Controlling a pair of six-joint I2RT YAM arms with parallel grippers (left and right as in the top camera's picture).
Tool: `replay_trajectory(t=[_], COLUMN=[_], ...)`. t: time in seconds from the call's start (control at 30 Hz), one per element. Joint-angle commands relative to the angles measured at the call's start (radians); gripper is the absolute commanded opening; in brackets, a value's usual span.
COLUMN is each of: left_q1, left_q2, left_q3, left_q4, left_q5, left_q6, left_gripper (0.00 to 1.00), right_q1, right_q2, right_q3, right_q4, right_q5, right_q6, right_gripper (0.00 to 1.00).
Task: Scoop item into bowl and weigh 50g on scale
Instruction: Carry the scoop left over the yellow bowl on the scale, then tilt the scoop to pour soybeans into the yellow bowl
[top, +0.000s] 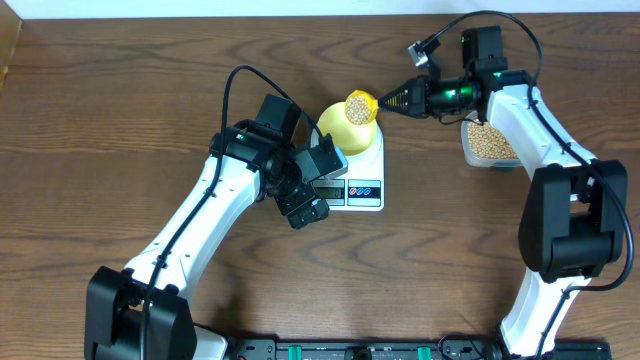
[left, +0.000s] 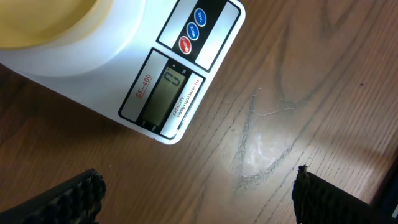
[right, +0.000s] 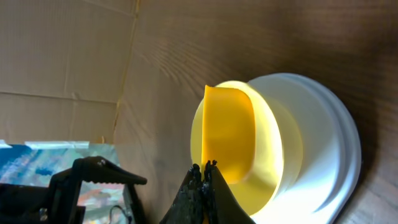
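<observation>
Yellow scoop, heaped with beans, hangs over the bowl on the scale, clamped tight in my right gripper. Left gripper gapes wide, empty. I'd tip slowly, trickling beans, eyes on the display.

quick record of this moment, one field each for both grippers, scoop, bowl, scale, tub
left gripper: open, empty, over the table by the scale's display end
right gripper: shut on the scoop
scoop: yellow, loaded with beans, held over the bowl
bowl: pale yellow, sitting on the scale
scale: white, on the wooden table; display reads 0
tub: clear, holds more beans, right of the scale
</observation>
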Motion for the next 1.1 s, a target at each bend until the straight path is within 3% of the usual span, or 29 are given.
replay_trajectory(t=[0.0, 0.53, 1.07], left_q1=[0.003, 0.003, 0.003], left_q2=[0.006, 0.006, 0.006], left_q3=[-0.002, -0.002, -0.002], left_q4=[-0.002, -0.002, -0.002], left_q5=[0.009, 0.009, 0.009], left_q6=[0.006, 0.006, 0.007], left_gripper=[0.98, 0.98, 0.98], right_q1=[0.024, 0.052, 0.103], right_q2=[0.005, -0.109, -0.125], right_q3=[-0.002, 0.003, 0.003], right_q4=[0.01, 0.005, -0.036], right_q5=[-0.018, 0.106, 0.303], right_q6=[-0.015, -0.049, -0.259], right_gripper=[0.01, 0.01, 0.01])
